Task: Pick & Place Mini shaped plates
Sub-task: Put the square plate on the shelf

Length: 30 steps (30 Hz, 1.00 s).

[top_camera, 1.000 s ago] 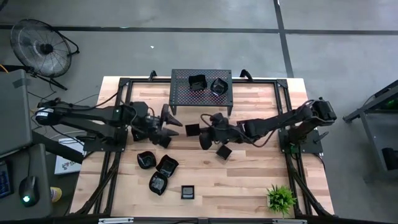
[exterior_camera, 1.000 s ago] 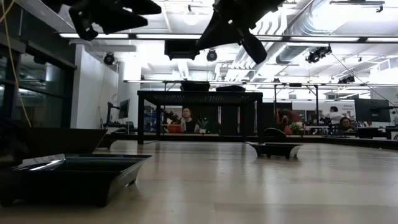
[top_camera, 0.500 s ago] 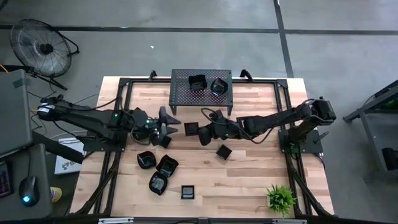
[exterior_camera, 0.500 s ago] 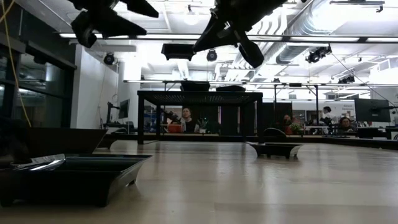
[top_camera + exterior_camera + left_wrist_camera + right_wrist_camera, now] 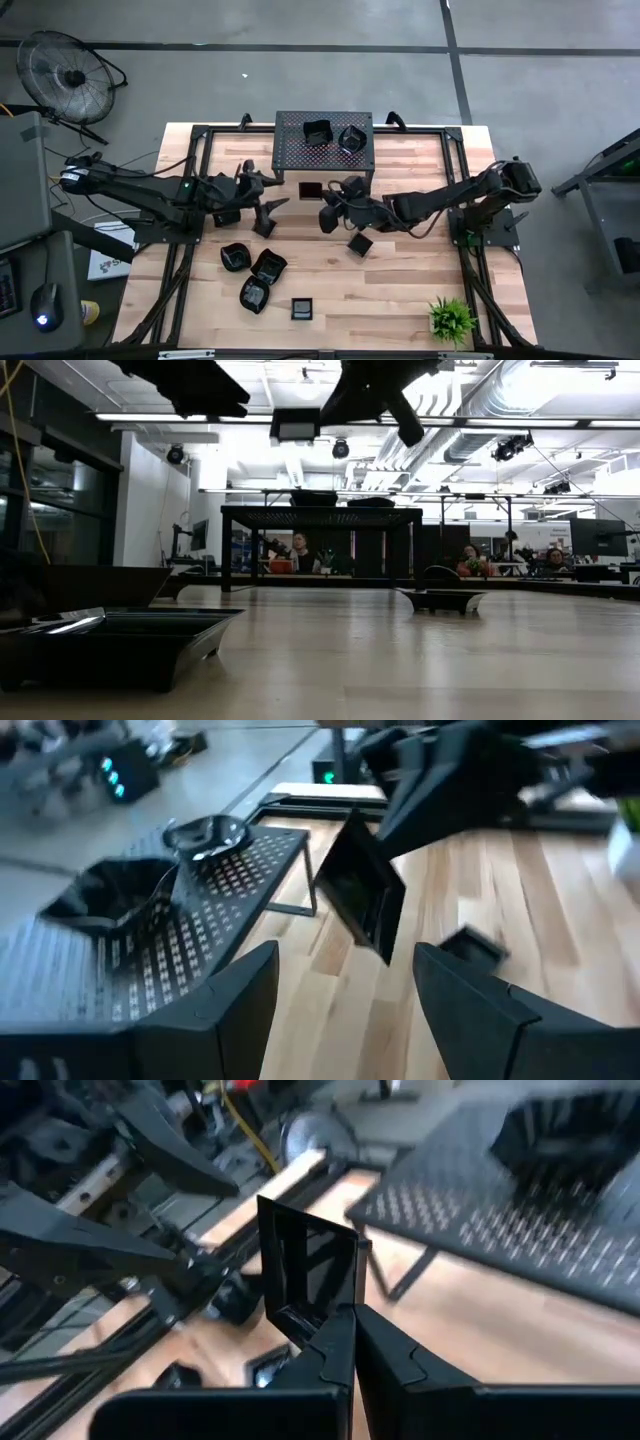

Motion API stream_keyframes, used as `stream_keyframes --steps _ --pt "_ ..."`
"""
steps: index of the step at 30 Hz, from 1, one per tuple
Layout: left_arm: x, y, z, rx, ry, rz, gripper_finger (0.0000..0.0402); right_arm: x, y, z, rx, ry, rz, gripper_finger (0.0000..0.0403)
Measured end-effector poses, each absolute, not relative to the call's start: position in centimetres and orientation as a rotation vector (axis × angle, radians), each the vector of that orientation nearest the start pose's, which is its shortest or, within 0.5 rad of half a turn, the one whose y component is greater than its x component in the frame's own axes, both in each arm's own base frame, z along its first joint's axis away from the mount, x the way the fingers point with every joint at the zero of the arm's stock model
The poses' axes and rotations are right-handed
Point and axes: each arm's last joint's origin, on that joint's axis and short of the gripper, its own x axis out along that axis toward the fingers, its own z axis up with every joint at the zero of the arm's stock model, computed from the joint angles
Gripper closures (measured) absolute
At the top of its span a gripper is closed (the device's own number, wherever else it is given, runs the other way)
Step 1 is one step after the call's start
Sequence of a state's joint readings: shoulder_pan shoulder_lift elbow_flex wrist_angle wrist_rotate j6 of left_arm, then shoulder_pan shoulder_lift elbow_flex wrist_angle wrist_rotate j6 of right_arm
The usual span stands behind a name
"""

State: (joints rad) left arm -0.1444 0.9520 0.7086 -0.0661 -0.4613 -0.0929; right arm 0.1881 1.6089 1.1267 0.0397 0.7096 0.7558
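Nearest the front edge of the pale wooden worktop point(image 5: 400, 280), a small glossy black square plate point(image 5: 302, 308) lies flat on its own, with a cluster of three more glossy black mini plates point(image 5: 253, 275) just behind and to its left. Another black mini plate point(image 5: 360, 244) sits near the middle, under the right arm.

Up in the air over the centre, the right claw point(image 5: 352, 1320) has its fingers pressed together on the rim of a small glossy black square plate point(image 5: 308, 1270), pinching it by one edge so the dish hangs on its side, upright. From above, the same plate point(image 5: 311, 189) shows just in front of the stand. Facing it, the left claw point(image 5: 262, 190) hovers with its fingers spread wide and nothing between them, the plate apart from it.

How will this dish handle? It looks light and stiff, and a thin rim pinch alone carries it. The glossy finish suggests a slippery surface, so a grip at the raised rim, fingers either side of the wall, seems the safest hold. It may chip if dropped, so a gentle set-down is wise.

Farthest back stands the black perforated metal stand point(image 5: 290, 150), with two black mini plates point(image 5: 334, 134) already resting on top.
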Motion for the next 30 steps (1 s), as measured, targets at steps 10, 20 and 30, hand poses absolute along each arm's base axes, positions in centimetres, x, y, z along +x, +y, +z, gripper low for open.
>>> stream_keyframes --steps 10,20,30 --pt "21.3 -1.7 29.7 -0.166 0.161 0.368 0.0174 35.4 5.8 28.4 0.283 0.082 -0.697 0.0403" --pt "23.3 -1.9 29.4 -0.221 0.067 0.4 0.0174 35.4 6.0 28.9 0.205 0.068 -0.692 0.0403" --pt "23.5 -1.7 29.8 -0.229 -0.001 0.481 0.0194 35.4 6.0 28.9 0.2 0.072 -0.69 0.0403"
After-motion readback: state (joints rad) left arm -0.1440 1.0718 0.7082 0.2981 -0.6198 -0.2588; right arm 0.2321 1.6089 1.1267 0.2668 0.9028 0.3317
